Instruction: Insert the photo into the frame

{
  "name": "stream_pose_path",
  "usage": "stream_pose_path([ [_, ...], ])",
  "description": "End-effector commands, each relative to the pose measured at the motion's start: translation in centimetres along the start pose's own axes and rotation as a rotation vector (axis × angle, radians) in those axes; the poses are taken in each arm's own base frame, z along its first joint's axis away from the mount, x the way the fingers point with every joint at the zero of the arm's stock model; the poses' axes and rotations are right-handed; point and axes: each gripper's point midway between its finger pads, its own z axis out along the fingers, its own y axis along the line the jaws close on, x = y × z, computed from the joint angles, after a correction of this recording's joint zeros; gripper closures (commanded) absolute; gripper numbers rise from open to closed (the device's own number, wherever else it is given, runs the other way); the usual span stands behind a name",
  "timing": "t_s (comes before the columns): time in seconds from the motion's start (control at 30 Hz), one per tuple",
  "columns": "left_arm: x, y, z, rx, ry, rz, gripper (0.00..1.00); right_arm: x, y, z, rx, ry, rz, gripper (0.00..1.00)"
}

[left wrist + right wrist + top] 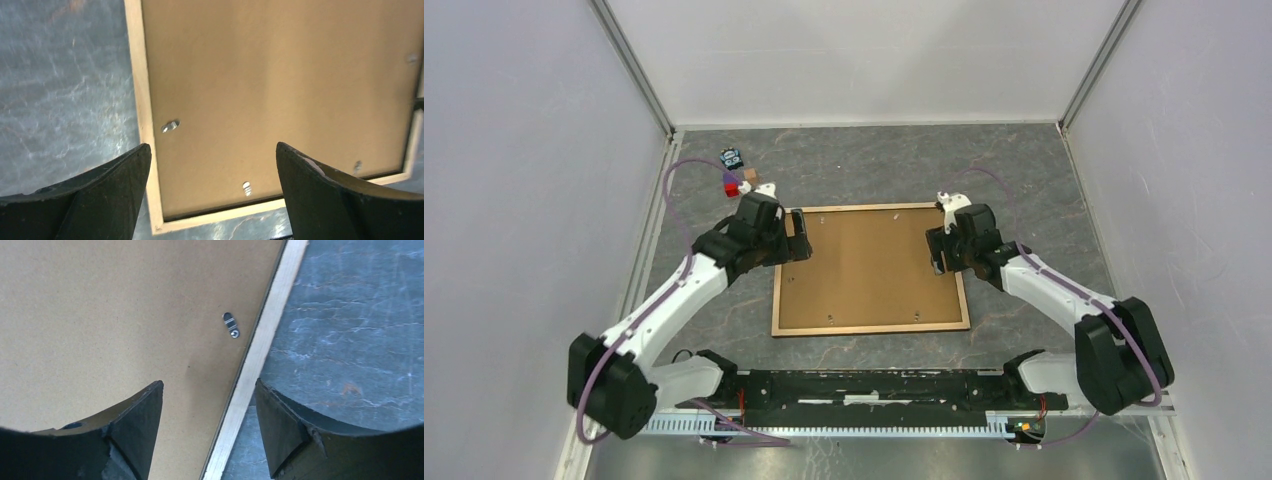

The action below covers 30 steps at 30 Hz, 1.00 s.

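Out on the dark marbled table (874, 160), the frame (871, 328) takes up the middle of the floor space. It's lying flat with its back up, pale wood rails all round. Sitting inside those rails is the brown backing board (874, 265), level with the frame and filling the whole opening.

The left arm (664, 300) reaches in from the near left corner and the right arm (1054, 285) from the near right. Each ends at a far corner region of the frame.

The left gripper (799, 237) is over the frame's left rail near the far corner. From the left wrist view its pincer is spread wide, released, with nothing between the fingers (115, 190). The rail and the board lie below the gap.

The right gripper (937, 250) hangs over the right rail, further along toward the far end. Its pincer is released too, fingers (135, 425) apart. One sits above the board and the other above the table, with the pale rail running between them underneath. I can't see either pad touching anything.

There are little metal turn clips on the board. One (231, 325) is just inside the right rail, and two more (170, 126) (247, 188) are near the left corner.

Off at the far left of the table sit a small blue-and-black object (731, 157) and a red piece (730, 188), well apart from the frame.
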Motion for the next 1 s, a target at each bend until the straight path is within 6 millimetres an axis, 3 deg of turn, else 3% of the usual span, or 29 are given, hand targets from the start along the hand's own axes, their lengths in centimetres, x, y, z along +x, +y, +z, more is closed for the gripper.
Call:
stream_pose_path([
  [0.0, 1.5, 1.6, 1.3, -0.115, 0.159, 0.025, 0.00, -0.6, -1.3, -0.9, 0.027, -0.067, 0.025, 0.25],
  [0.3, 2.1, 6.7, 6.9, -0.241, 0.331, -0.067, 0.00, 0.6, -2.9, -1.2, 0.057, -0.061, 0.087, 0.09],
  [0.4, 3.2, 7.4, 8.5, -0.238, 0.397, -0.084, 0.09, 0.2, -3.3, -1.3, 0.070, -0.072, 0.096, 0.05],
  [0.57, 2.7, 7.6, 9.0, -0.227, 0.384, -0.041, 0.19, -0.6, -4.3, -1.2, 0.120, -0.111, 0.127, 0.02],
  [0.77, 4.9, 8.0, 10.0, -0.240, 0.491, -0.031, 0.34, -1.3, -5.3, 0.3, 0.169, -0.063, 0.163, 0.02],
  [0.97, 5.0, 8.1, 10.0, -0.247, 0.497, -0.020, 0.44, -1.5, -5.0, 1.9, 0.143, -0.007, 0.150, 0.03],
])
